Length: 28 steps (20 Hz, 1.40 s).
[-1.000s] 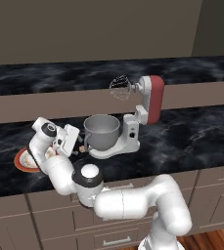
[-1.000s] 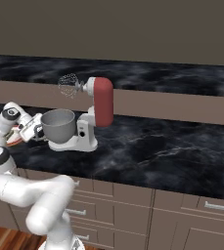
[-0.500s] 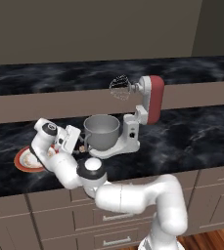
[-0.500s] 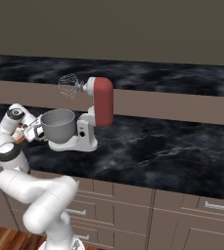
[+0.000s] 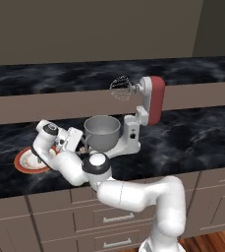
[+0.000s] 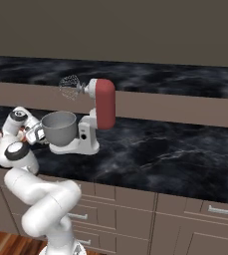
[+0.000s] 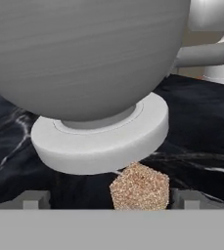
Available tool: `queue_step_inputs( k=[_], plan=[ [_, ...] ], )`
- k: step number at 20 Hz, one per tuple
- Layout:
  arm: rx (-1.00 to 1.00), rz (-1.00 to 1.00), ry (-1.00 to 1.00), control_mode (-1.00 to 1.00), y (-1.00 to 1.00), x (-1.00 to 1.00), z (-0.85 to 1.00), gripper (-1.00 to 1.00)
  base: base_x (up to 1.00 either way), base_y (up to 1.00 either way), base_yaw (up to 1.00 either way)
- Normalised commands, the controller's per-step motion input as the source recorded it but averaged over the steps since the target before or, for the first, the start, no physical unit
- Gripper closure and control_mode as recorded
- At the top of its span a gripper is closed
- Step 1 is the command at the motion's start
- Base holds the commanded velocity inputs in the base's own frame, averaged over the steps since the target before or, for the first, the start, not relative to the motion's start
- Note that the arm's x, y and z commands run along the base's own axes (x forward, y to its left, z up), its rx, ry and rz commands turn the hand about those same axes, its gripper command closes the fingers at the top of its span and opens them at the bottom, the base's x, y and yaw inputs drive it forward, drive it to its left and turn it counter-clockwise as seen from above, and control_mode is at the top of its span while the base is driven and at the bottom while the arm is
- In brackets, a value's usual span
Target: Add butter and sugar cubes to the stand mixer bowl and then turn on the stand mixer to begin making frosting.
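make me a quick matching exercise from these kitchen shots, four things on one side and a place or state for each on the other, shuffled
Things:
1. sugar cube
2. stand mixer bowl
3. wire whisk
4. orange-rimmed plate

Places or states:
A. raised in the air on the tilted-back head
B. seated on the mixer's white base
C. on the counter between the open finger tips
D. on the counter left of the mixer

Pairs: 1-C, 2-B, 3-A, 4-D
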Motion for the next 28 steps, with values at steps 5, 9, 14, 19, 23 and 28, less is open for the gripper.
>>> queue_step_inputs(
  k=[5,9,14,19,23,28],
  plan=[
    [-0.09,-0.19,0.05,-1.00,-0.03,0.00,-0.28,-1.00,0.00,0.00,0.00],
    [-0.08,-0.16,0.03,-1.00,0.00,-0.02,-0.27,1.00,0.00,0.00,0.00],
    [-0.02,-0.13,0.00,-1.00,0.00,-0.15,-0.07,1.00,0.00,0.00,0.00],
    [0.00,-0.08,-0.03,-1.00,0.04,-0.38,0.00,1.00,0.00,0.00,0.00],
    [0.00,-0.01,-0.10,-1.00,0.40,-0.40,0.16,1.00,0.00,0.00,0.00],
    [0.03,0.00,-0.18,-1.00,0.64,-0.34,0.37,1.00,0.00,0.00,0.00]
  ],
)
